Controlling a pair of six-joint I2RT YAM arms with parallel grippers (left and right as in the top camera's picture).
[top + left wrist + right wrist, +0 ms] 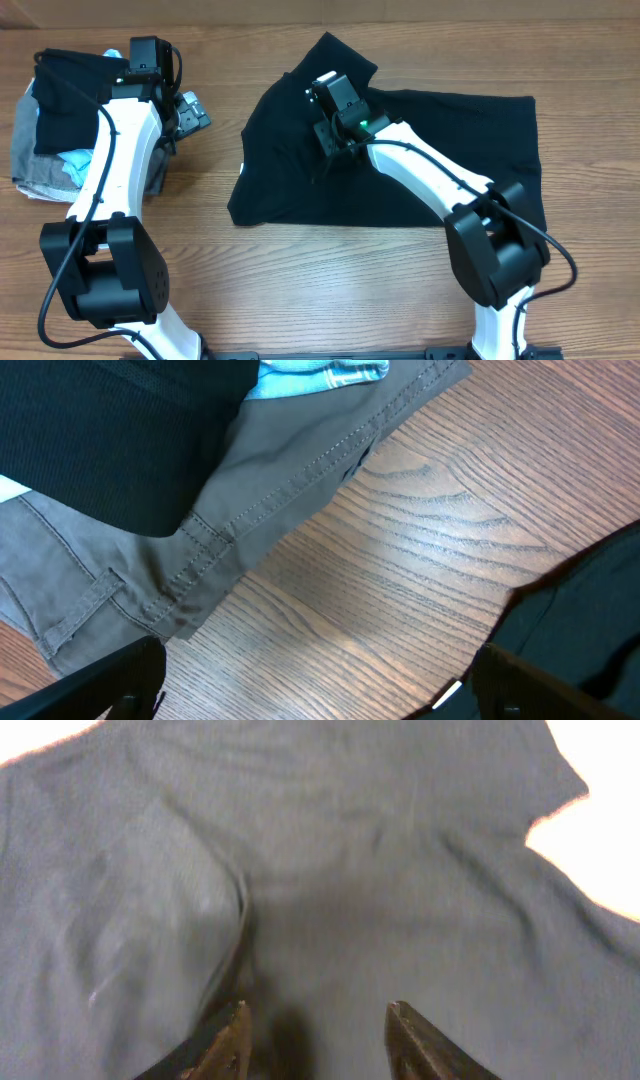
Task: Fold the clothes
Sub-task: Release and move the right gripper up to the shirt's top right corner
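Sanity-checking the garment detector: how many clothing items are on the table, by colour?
Black: 2, the T-shirt spread mid-table and a black garment on top of the left pile
Grey: 1, the grey garment in the pile
Light blue: 1, the light-blue garment in the pile
Total: 4 visible; the pile may hide more.

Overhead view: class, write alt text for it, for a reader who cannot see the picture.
A black T-shirt lies spread on a wooden table, with the right gripper poised over its rumpled upper left part. At the table's left, the left gripper hangs beside a pile of clothes in grey, light blue and black.
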